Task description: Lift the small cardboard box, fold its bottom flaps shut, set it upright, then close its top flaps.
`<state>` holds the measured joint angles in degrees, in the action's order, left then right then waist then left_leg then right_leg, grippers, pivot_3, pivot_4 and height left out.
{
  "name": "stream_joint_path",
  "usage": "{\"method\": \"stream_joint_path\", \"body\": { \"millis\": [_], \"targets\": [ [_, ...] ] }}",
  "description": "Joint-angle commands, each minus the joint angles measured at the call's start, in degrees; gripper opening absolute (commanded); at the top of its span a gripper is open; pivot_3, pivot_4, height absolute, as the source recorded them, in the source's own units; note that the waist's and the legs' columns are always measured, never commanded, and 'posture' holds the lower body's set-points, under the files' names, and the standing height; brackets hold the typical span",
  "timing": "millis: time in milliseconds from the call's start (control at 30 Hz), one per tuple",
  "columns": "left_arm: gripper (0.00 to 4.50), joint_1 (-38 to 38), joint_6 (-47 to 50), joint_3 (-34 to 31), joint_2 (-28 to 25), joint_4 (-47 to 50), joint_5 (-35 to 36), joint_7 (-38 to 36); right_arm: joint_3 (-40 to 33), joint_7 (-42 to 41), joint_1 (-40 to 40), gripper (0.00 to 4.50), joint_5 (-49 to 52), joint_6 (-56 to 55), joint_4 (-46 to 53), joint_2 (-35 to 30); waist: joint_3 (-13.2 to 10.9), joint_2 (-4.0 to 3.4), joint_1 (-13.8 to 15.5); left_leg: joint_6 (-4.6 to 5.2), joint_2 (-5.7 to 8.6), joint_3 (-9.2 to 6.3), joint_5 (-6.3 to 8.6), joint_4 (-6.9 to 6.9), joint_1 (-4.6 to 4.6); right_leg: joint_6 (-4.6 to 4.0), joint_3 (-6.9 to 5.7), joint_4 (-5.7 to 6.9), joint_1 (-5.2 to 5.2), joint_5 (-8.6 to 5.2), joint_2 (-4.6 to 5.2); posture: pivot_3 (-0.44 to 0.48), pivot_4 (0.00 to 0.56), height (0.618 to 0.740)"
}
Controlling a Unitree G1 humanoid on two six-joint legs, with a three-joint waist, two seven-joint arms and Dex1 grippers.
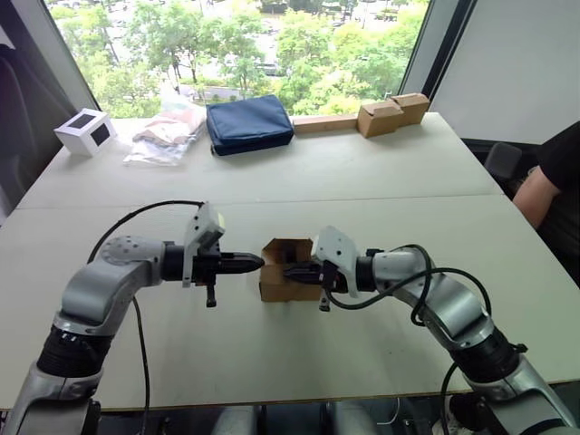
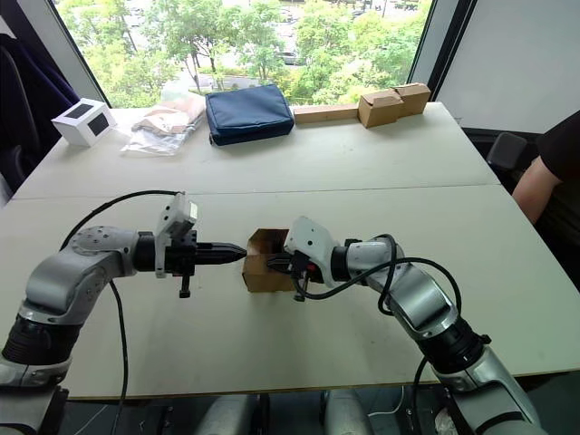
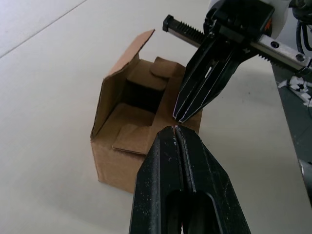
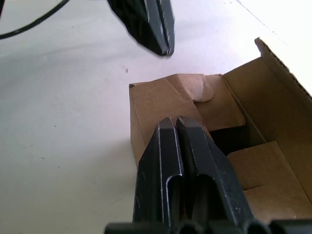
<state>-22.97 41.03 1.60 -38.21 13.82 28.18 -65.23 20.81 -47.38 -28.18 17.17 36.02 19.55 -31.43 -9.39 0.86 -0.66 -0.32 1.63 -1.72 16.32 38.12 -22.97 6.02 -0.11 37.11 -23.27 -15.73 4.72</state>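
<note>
Small cardboard box (image 1: 284,270) sits on the desk (image 1: 362,181) near its front middle, open end up, top flaps (image 3: 127,66) partly folded in, one standing up. Left gripper (image 1: 256,262), fingers pressed together, tip at the box's left upper edge. Right gripper (image 1: 288,271), also pressed together, tip over the middle of the box's folded-in front flap. The two tips nearly meet above the box.
</note>
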Motion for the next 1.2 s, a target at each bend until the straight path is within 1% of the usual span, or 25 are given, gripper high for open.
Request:
{"method": "stream_joint_path", "body": {
  "millis": [33,167,300,367,433,500,533,567,667,800,900,1067,1200],
  "targets": [
    [0.0,0.8,-1.3,1.6,0.1,1.6,0.0,0.9,-1.3,-0.3,-0.8,0.07,0.0,-0.7,1.1,0.5,0.0,0.0,0.1,0.0,0.0,0.0,0.0,0.0,0.0,0.0,0.0,0.0,0.0,0.0,0.0,0.0,0.15,0.737],
    [0.0,1.9,-2.2,2.8,0.2,1.5,0.0,1.2,-1.8,-0.4,-1.1,0.07,0.0,-0.5,1.1,0.4,0.0,0.0,0.0,0.0,0.0,0.0,0.0,0.0,0.0,0.0,0.0,0.0,0.0,0.0,0.0,0.0,0.15,0.737],
    [0.0,3.2,-4.2,4.8,-1.3,0.7,-2.0,0.7,-2.4,-0.2,-1.8,0.07,0.2,-0.3,1.3,0.7,0.0,0.0,0.0,0.0,0.0,0.0,0.0,-0.01,0.0,0.0,0.0,-0.01,0.0,0.0,0.01,0.0,0.15,0.737],
    [0.0,3.5,-5.3,5.1,-1.4,0.4,-2.5,0.8,-4.7,0.2,-2.9,0.07,2.9,1.1,2.0,2.2,0.0,0.0,0.0,0.0,-0.01,0.0,0.0,-0.01,0.01,0.0,0.0,-0.02,0.01,0.0,0.02,0.0,0.15,0.737],
    [0.0,2.9,-5.3,4.8,-0.8,-0.1,-1.9,1.4,-10.4,1.3,-6.6,0.07,9.2,3.9,2.3,5.8,0.0,-0.02,0.0,0.0,-0.02,0.0,0.0,-0.02,0.02,0.0,0.0,-0.02,0.01,0.0,0.04,0.0,0.15,0.737],
    [0.0,2.6,-5.1,4.7,-0.4,-0.2,-1.4,1.7,-13.7,2.9,-9.5,0.07,10.8,3.6,0.9,8.1,0.0,-0.03,0.0,-0.01,-0.04,0.0,0.0,-0.02,0.02,0.0,0.0,-0.01,0.0,0.0,0.05,0.0,0.15,0.737],
    [0.0,2.6,-5.1,4.9,-0.4,-0.1,-1.5,1.8,-13.9,4.1,-10.4,0.07,9.3,2.5,-0.8,8.6,0.0,-0.03,0.0,-0.01,-0.04,0.0,-0.01,-0.02,0.03,0.0,0.0,-0.01,0.0,0.0,0.06,0.0,0.15,0.737],
    [0.0,2.7,-5.3,5.3,-0.6,0.0,-1.9,1.7,-13.2,5.1,-11.0,0.07,6.9,1.0,-2.8,8.5,0.0,-0.03,0.1,-0.01,-0.04,-0.01,0.0,-0.02,0.04,-0.01,0.0,-0.01,0.0,0.0,0.06,0.0,0.15,0.737],
    [0.0,2.5,-5.3,5.7,-0.5,0.3,-2.0,1.8,-8.0,7.5,-12.3,0.07,-2.3,-3.4,-9.4,6.5,0.0,-0.01,0.1,-0.02,0.01,-0.02,0.0,-0.04,0.07,-0.01,0.0,-0.04,0.08,0.0,0.05,0.0,0.15,0.737],
    [0.0,2.3,-4.8,5.3,-0.5,0.8,-1.4,2.1,-5.1,6.5,-12.3,0.07,-6.1,-5.8,-12.1,5.4,0.0,-0.03,-0.1,-0.02,0.07,0.06,0.0,-0.05,0.06,-0.01,0.01,-0.01,0.02,0.0,0.12,0.0,0.15,0.737],
    [0.0,2.2,-4.3,4.6,-0.5,1.2,-0.7,2.5,-3.2,3.9,-10.6,0.07,-7.6,-6.7,-11.3,3.5,0.0,-0.04,-0.1,-0.02,0.06,0.06,0.0,-0.1,0.05,-0.01,0.01,-0.01,-0.02,0.0,0.08,0.0,0.15,0.737],
    [0.0,2.2,-4.1,4.3,-0.7,1.1,-0.5,2.6,-4.5,0.4,-7.2,0.07,-4.0,-3.4,-5.0,2.5,0.0,-0.04,-0.1,-0.02,0.06,0.05,0.0,-0.09,0.06,-0.01,0.01,-0.01,0.02,0.0,0.07,0.0,0.15,0.737],
    [0.0,2.1,-3.8,4.3,-0.7,1.4,-0.1,2.9,-4.1,-0.4,-5.5,0.07,-3.7,-1.5,-2.2,2.2,0.0,-0.04,-0.1,-0.01,0.04,0.04,0.0,-0.09,0.06,-0.01,0.01,-0.01,0.01,0.0,0.05,0.0,0.15,0.737]
  ]
}}
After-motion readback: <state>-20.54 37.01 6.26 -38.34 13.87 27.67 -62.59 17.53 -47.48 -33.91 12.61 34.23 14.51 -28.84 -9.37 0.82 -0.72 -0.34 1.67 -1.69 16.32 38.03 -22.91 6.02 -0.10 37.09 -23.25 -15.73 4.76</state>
